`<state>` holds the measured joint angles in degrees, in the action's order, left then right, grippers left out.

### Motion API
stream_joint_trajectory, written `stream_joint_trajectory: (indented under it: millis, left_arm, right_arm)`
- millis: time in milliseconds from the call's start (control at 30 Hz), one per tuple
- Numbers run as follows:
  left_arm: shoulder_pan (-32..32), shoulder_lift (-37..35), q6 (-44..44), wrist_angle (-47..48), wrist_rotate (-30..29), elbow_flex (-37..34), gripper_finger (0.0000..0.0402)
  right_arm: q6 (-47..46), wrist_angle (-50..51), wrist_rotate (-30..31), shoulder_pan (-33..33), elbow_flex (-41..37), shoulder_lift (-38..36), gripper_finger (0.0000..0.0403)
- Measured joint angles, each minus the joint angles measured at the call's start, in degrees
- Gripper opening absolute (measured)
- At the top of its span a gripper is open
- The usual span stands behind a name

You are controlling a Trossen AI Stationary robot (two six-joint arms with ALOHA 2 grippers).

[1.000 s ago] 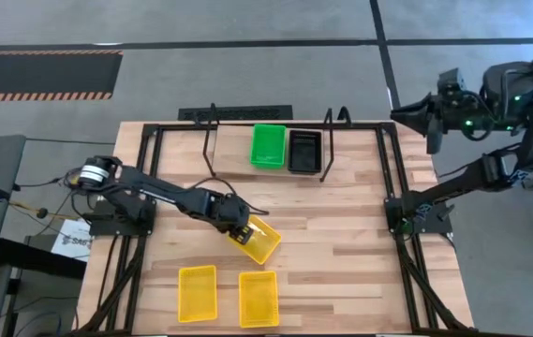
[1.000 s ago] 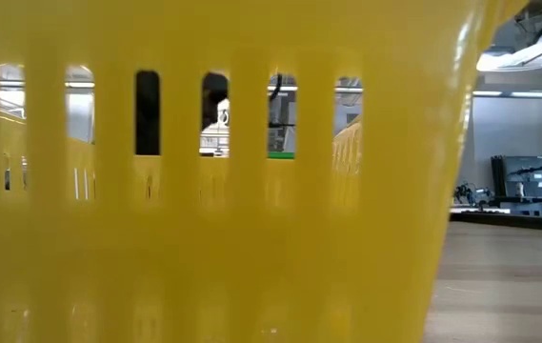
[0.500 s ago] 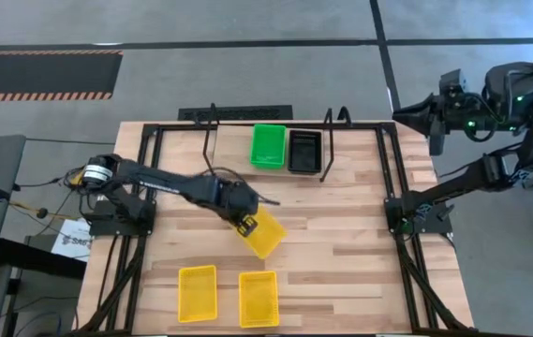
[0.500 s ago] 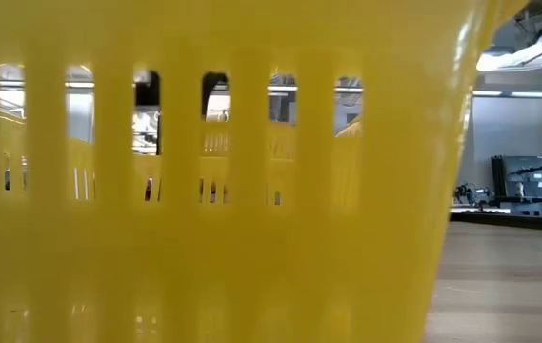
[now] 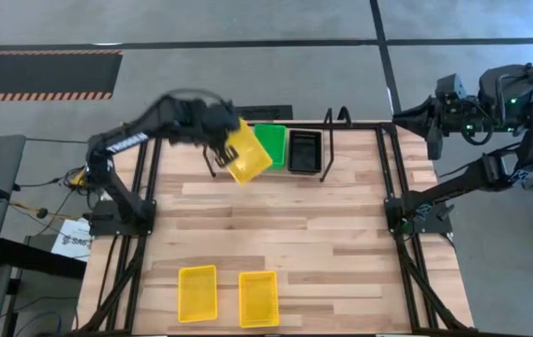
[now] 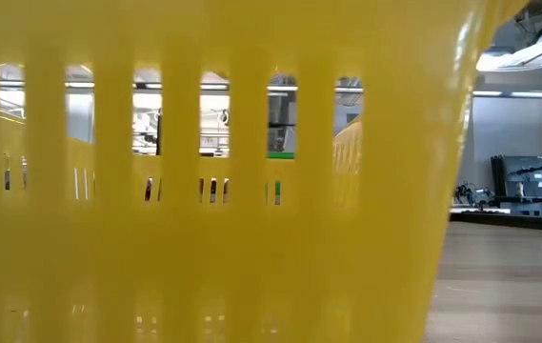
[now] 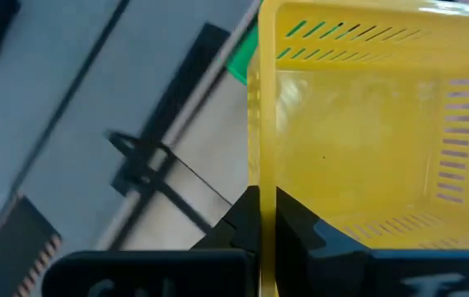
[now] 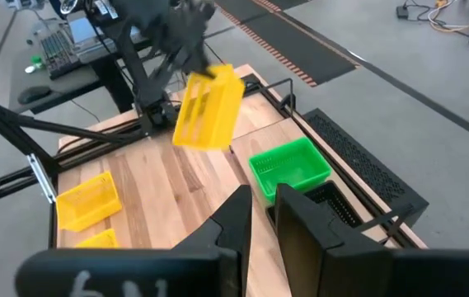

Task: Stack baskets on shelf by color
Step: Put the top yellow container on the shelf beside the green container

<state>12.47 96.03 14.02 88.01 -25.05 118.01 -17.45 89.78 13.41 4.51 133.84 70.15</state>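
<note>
A: Your left pincer [image 5: 221, 148] is raised above the far side of the worktop [image 5: 341, 234], clamped on one wall of a yellow basket [image 5: 247, 152]. In its wrist view the two fingers [image 7: 296, 221] pinch that wall between them, one on each side.

B: How does the basket hang?

A: Tilted, out beyond the fingertips. From the right wrist view you see it clear of the wood, its slotted side turned to that camera [image 8: 208, 107].

B: And the shelf?

A: The shelf [image 5: 327, 140] stands at the far edge of the worktop, just beyond and to the side of your left pincer. A green basket [image 5: 271, 145] sits on it with a black basket [image 5: 304, 151] beside it, the two touching or nearly so. The held basket overlaps the green one's near corner when you look from above; whether they touch, you cannot tell.

B: The other yellow ones?

A: Two lie flat at the near edge, well behind your left pincer: one yellow basket on the left [image 5: 198, 293] and a second just beside it [image 5: 259, 299]. The second fills nearly the whole low view [image 6: 213, 238], so nothing of the arms shows there.

B: Right arm?

A: Your right pincer [image 8: 263, 216] waits off the worktop's right side, held high and pointed toward the shelf. Its fingers stand a narrow gap apart, with nothing between them.
</note>
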Motion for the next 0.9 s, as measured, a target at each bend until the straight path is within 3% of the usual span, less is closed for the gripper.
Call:
stream_joint_trajectory:
  millis: [300, 500, 700, 900]
  left_arm:
    - [15.45, 2.53, -24.36, -0.56, 13.07, 2.55, 0.0]
    - [22.46, 7.65, -38.3, 1.99, 19.59, 2.46, 0.0]
    - [26.55, 13.15, -49.11, 1.92, 19.9, 2.46, 0.0]
    - [29.69, 18.56, -52.86, -1.6, 21.78, 2.48, 0.0]
  right_arm:
    - [-0.04, -1.58, 0.35, 0.02, 0.04, 4.08, 0.0077]
    - [-0.07, -3.28, 4.52, 1.08, -0.04, 8.06, 0.0077]
    - [-2.11, -3.3, 4.79, 4.0, 0.0, 11.5, 0.0077]
    - [-3.1, -3.28, 4.76, 5.8, 0.0, 14.33, 0.0077]
